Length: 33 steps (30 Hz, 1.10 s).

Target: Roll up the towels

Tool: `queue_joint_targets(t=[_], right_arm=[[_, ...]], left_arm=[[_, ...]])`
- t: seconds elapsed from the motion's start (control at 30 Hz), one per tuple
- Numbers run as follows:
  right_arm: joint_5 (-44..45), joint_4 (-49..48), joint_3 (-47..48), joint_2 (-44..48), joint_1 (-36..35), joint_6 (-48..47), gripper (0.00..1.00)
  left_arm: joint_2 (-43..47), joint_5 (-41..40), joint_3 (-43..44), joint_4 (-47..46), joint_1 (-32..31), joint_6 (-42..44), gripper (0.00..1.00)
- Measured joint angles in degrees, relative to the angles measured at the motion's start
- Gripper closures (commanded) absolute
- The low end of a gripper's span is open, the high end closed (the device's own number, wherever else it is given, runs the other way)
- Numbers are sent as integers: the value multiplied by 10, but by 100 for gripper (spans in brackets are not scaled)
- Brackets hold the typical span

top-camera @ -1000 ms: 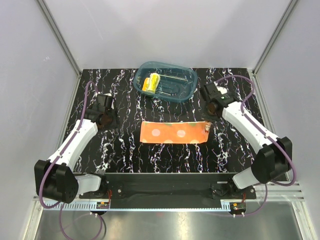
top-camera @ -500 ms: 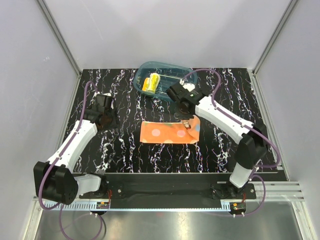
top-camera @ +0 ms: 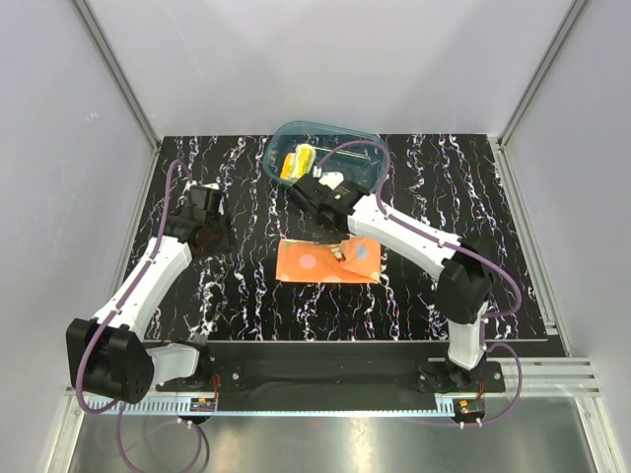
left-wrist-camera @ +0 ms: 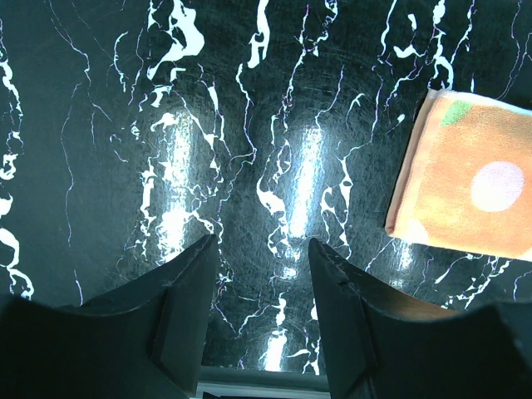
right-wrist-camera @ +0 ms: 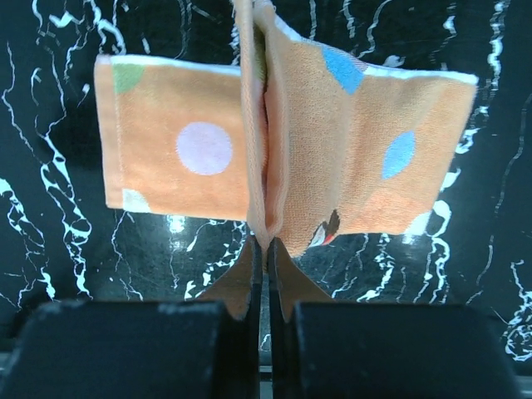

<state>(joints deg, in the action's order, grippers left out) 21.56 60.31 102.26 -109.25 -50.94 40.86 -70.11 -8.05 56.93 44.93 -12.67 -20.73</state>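
The orange towel lies folded over itself on the black marbled table; its left end also shows in the left wrist view. My right gripper is shut on its right end, lifted and carried leftward over the rest; in the right wrist view the cloth stands pinched between the fingertips. The yellow towel sits rolled inside the teal tub. My left gripper is open and empty, hovering over bare table left of the orange towel.
The teal tub stands at the back centre, just behind the right arm's wrist. Grey enclosure walls and metal posts surround the table. The table's near edge carries the arm bases.
My right gripper has carried the towel's right end from the far right to over its middle, folding the cloth leftward. The left arm has not moved.
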Motion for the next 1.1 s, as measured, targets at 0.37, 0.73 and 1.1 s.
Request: queue_joint_targets(t=[0.37,0.73,1.1], right_arm=[[-1,3,37,-71,-41,0,100],[-13,-42,37,-138,-65,-7,100],[-43,-99,37,-181,-81,-24,86]], left_arm=[[0,0,0,0,0,0,47],[0,0,0,0,0,0,47],[0,-4,0,0,0,0,46]])
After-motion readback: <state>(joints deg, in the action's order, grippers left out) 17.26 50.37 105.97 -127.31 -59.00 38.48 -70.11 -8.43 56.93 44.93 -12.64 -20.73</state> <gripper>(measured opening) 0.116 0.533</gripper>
